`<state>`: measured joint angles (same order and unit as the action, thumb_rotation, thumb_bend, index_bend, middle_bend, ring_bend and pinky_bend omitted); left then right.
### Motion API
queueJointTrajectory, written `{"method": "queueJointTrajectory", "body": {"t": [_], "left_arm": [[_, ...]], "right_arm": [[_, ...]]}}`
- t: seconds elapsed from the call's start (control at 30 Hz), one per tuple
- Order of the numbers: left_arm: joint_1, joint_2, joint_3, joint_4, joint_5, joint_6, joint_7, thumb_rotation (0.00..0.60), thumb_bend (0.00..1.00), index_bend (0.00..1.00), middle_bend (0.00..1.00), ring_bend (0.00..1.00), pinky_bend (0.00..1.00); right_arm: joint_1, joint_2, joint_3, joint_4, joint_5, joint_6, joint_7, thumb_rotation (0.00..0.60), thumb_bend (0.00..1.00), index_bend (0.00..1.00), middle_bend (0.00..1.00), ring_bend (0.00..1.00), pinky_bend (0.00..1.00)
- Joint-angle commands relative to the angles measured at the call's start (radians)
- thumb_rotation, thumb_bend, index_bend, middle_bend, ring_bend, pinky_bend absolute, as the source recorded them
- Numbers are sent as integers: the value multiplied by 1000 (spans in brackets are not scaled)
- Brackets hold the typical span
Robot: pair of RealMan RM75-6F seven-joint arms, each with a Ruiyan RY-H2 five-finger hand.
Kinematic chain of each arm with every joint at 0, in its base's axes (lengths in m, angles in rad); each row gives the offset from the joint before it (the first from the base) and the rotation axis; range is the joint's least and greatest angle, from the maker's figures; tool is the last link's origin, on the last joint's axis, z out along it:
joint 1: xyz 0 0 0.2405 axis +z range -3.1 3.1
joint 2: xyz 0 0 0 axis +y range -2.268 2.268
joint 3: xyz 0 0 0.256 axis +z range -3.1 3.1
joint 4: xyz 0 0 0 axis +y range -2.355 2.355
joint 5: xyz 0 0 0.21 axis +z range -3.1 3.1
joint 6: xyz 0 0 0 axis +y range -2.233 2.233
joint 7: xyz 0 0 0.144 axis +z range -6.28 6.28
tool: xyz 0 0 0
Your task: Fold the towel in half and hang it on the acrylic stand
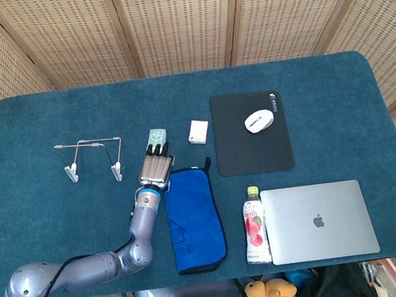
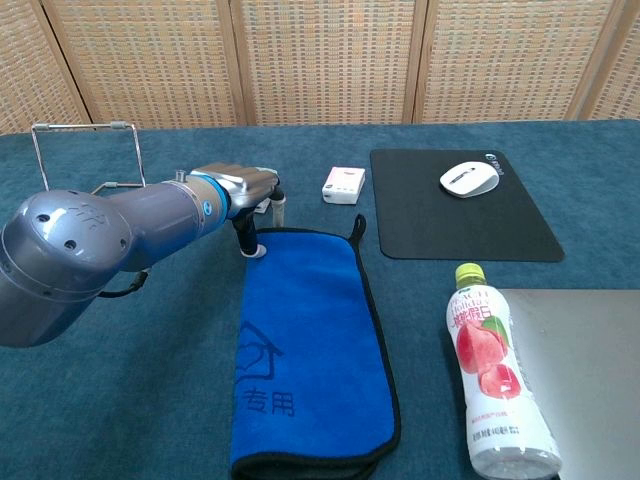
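My left hand (image 2: 243, 184) rests fingertips-down, holding nothing, at the far-left corner of the blue towel (image 2: 307, 340), which lies flat on the teal-carpeted table (image 1: 320, 72) before woven screens (image 1: 180, 18); the acrylic stand (image 1: 90, 158) sits left of the towel.

Count on bench (image 1: 48, 236):
- blue towel (image 1: 193, 219): one, flat.
- wire stand (image 1: 90, 158): one.
- drink bottle (image 1: 255, 227): one.
- laptop (image 1: 319, 221): one, lid closed.
- mouse pad (image 1: 252, 142): one.
- computer mouse (image 1: 258, 121): one, on pad.
- small white box (image 1: 198, 131): one.
- small green-topped item (image 1: 156, 136): one.
- robot hand (image 1: 156, 168): one in view.
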<state>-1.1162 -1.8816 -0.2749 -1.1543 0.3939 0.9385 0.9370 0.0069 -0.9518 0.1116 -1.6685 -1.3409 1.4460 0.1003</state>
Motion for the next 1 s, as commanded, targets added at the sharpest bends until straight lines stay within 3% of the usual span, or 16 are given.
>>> {"method": "queueJointTrajectory", "body": {"t": [0.03, 1.0], "left_arm": [[1, -3, 2, 3, 2, -1, -3, 600, 348, 343, 0, 0, 0], [13, -21, 9, 5, -14, -3, -15, 600, 348, 376, 0, 0, 0]], "right_arm": [[0, 0, 0, 0, 0, 0, 1, 600, 0, 0, 0, 0, 0], [-2, 7, -3, -2, -12, 5, 18, 600, 0, 0, 0, 0, 0]]}}
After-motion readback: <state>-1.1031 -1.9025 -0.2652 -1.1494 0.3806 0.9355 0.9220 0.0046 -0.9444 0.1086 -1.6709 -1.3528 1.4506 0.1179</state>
